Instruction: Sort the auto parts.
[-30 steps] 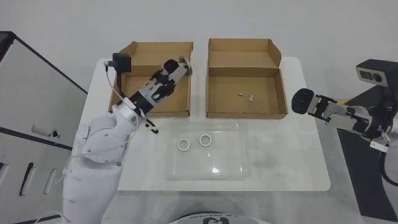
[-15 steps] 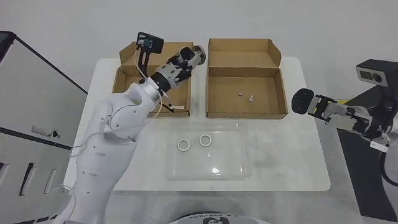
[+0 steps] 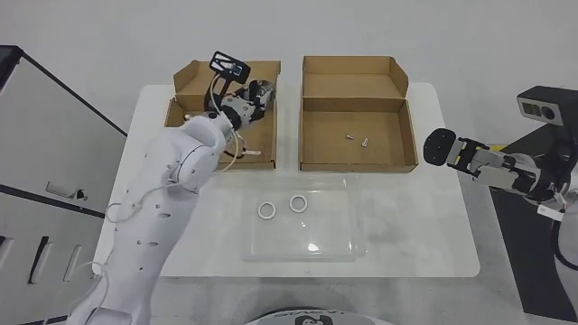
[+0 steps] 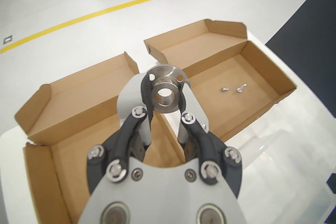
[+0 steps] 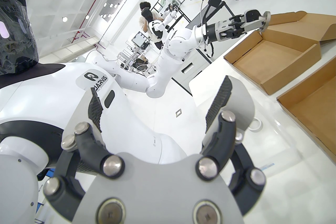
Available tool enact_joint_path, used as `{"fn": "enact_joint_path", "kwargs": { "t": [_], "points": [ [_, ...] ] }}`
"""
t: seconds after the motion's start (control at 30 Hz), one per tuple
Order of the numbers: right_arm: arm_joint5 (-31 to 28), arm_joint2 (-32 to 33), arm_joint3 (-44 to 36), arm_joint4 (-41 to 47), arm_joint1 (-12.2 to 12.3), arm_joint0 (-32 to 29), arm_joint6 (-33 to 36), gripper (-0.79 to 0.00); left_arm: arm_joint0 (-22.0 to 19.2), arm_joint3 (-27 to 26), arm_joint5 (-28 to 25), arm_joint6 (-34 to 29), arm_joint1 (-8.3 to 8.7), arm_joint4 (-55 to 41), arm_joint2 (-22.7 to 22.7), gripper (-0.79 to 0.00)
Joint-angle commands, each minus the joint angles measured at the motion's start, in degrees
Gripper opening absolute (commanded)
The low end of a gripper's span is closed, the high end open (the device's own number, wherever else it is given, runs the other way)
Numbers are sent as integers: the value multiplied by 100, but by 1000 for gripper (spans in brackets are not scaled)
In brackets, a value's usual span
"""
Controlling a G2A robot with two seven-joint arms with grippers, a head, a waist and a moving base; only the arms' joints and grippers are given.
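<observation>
- The left hand (image 4: 163, 101) is clamped on a silver metal flanged bushing (image 4: 168, 72). Both fingers press on the plain collar, and the drilled flange sits just beyond the fingertips.
- The bushing's bore axis runs in line with the hand's reach, with the open collar end toward the wrist and the flange outward.
- The hand hangs above the rear part of the open brown cardboard box on the left (image 3: 257, 149), near the fold of its lid. The box floor lies below the hand and back toward the wrist.
- A second open brown cardboard box (image 3: 325, 149) stands just beside the first, off to one side of the hand. Two small silver screws (image 3: 364, 141) lie on its floor.
- A clear plastic tray (image 3: 339, 239) on the white bench (image 3: 433, 226) sits behind the wrist and holds two white rings (image 3: 267, 209).
- The right hand (image 3: 440, 147) waits past the far side of the second box, well apart from the bushing. Its fingers (image 5: 219, 101) are spread and hold nothing.
- Judgement: the left arm alone is placed to act. The coming release depends on the flange being over the box floor, not over the lid fold. Because the axis is near level, the bushing may roll once freed.
</observation>
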Motion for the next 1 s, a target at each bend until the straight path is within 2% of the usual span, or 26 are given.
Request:
{"fn": "enact_joint_path", "kwargs": {
  "t": [0.0, 0.17, 0.53, 0.97],
  "points": [
    [0, 0, 0, 0, 0, 0, -1, 0, -13, 88, -132, -158, 19, 207, 19, -785],
    [0, 0, 0, 0, 0, 0, -1, 0, -96, 378, -357, -459, 41, 531, 130, -785],
    [0, 0, 0, 0, 0, 0, -1, 0, -495, 1146, -420, -1092, 0, 807, 530, -785],
    [0, 0, 0, 0, 0, 0, -1, 0, -625, 1879, -604, -1186, 4, 1057, 634, -785]
  ]
}}
